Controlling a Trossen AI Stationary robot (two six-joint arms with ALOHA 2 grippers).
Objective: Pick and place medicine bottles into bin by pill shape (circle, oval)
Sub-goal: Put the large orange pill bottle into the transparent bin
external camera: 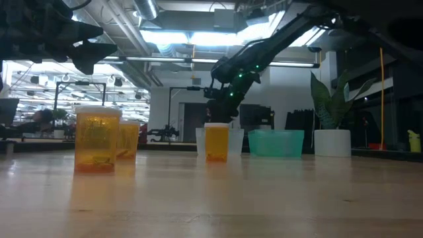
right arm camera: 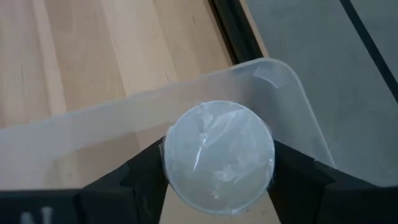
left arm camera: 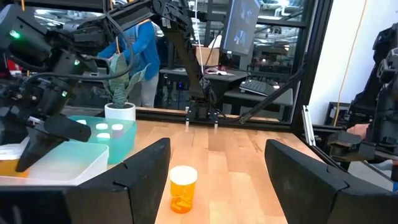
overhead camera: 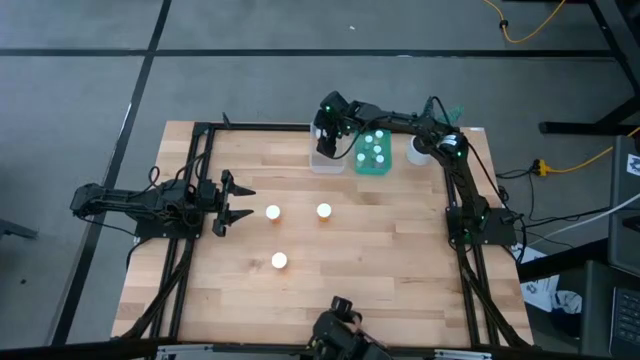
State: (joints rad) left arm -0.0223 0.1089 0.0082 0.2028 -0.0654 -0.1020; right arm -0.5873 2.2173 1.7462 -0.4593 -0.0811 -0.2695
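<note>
Table (overhead camera: pixel 380 240): right gripper (right arm camera: pixel 217 186) hides its bottle's (right arm camera: pixel 219 157) body.

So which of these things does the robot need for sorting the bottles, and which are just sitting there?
Part of the job:
three orange bottles on the table
capped bottle held by the right gripper over the clear bin
small bottles in the teal bin
open left gripper, waiting

Just lying about:
white plant pot
yellow cable

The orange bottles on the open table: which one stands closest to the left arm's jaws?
The orange bottle directly ahead of the open left gripper. The second stands farther toward the bins, the third nearer the table's front edge.
</note>
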